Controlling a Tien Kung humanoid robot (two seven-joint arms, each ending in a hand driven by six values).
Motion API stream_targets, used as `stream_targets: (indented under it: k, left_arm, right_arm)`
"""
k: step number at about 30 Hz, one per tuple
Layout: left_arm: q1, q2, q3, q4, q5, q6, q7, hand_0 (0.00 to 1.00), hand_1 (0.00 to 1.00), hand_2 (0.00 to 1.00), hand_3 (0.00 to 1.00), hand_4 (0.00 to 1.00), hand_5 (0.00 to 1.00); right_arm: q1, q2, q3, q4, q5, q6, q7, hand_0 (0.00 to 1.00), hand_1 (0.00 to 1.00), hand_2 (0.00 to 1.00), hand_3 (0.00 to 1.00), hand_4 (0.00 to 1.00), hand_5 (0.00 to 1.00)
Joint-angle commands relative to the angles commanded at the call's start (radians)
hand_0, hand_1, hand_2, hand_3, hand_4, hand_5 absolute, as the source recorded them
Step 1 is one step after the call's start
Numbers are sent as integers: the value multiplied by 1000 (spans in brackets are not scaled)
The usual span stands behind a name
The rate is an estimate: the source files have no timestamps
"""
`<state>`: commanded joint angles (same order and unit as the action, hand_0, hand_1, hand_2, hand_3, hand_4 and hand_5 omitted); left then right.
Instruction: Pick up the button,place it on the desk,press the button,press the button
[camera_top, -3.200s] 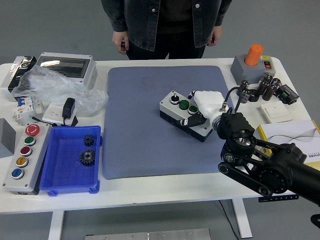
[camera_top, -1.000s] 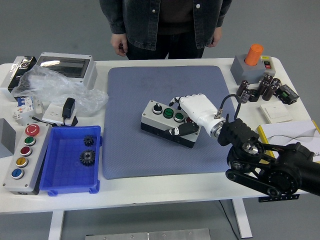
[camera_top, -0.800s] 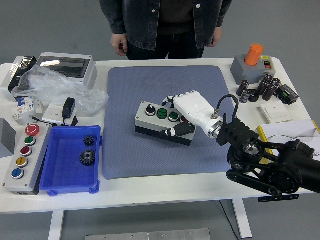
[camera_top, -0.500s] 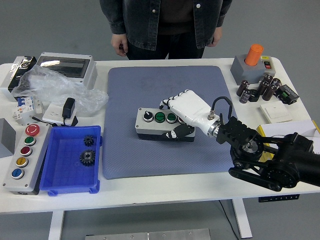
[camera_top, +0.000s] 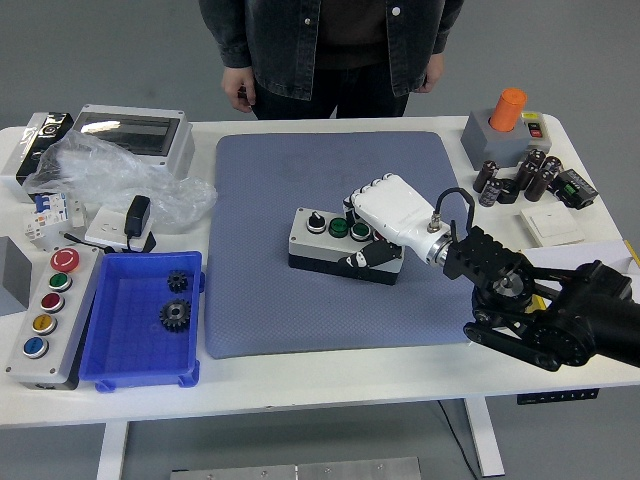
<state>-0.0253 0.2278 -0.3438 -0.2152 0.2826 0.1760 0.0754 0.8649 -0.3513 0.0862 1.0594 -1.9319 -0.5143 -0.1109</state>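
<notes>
A grey button box (camera_top: 322, 238) with a black knob and two green buttons on top lies on the blue-grey mat (camera_top: 290, 180), right of its middle. My right hand (camera_top: 370, 232), white with a black arm behind it, is shut on the box's right end, fingers over the top and thumb on the near side. The box's right end is hidden under the hand. A person stands at the far side with hands (camera_top: 238, 95) hanging at the table edge, holding nothing.
A blue tray (camera_top: 110, 350) with two gears sits front left, beside a grey panel (camera_top: 45, 320) of coloured buttons. Plastic bag, adapter and enclosure lie at the back left. An orange-capped box (camera_top: 500, 125), capacitors and a white switch stand at the right.
The hand slid the button box left across the mat over the earlier frames, then back a little to the right in the last half second. It has kept its hold throughout.
</notes>
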Motion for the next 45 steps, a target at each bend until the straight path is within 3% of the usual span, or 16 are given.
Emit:
stream_targets:
  k: [9, 17, 18, 29, 30, 41, 42, 45]
  left_arm:
    - [0, -1, 4, 0, -3, 0, 0, 667, 696, 623, 644, 625, 416]
    - [-1, 0, 5, -1, -3, 0, 0, 667, 696, 623, 644, 626, 416]
    - [0, 1, 5, -1, -2, 0, 0, 667, 696, 623, 645, 624, 415]
    - [-4, 2, 7, -2, 0, -1, 1, 667, 695, 622, 643, 623, 414]
    - [-4, 2, 8, -2, -1, -1, 1, 666, 695, 621, 642, 621, 413]
    - [-3, 2, 11, -2, -4, -1, 1, 666, 695, 621, 642, 619, 412]
    - [-3, 2, 11, -2, -5, -1, 1, 666, 695, 621, 641, 617, 411]
    - [-3, 2, 12, -2, -5, -1, 0, 666, 695, 621, 641, 617, 411]
  right_arm:
    - [3, -8, 12, 23, -3, 18, 12, 319, 446, 340, 330, 412, 2]
    - [13, -5, -25, 24, -80, -4, 29, 329, 456, 367, 336, 426, 2]
    - [14, -4, -29, 23, -90, -8, 30, 415, 545, 552, 426, 584, 2]
    - [21, -10, -34, 25, -124, 0, 19, 456, 604, 600, 464, 620, 2]
    - [22, -10, -34, 26, -124, 2, 18, 481, 671, 677, 664, 524, 116]
    - [28, -27, -24, 57, -115, 23, 8, 517, 693, 728, 728, 557, 103]
    - [28, -28, -23, 60, -114, 23, 7, 631, 735, 803, 835, 613, 97]
    - [29, -32, -22, 67, -112, 24, 6, 631, 735, 803, 835, 613, 97]
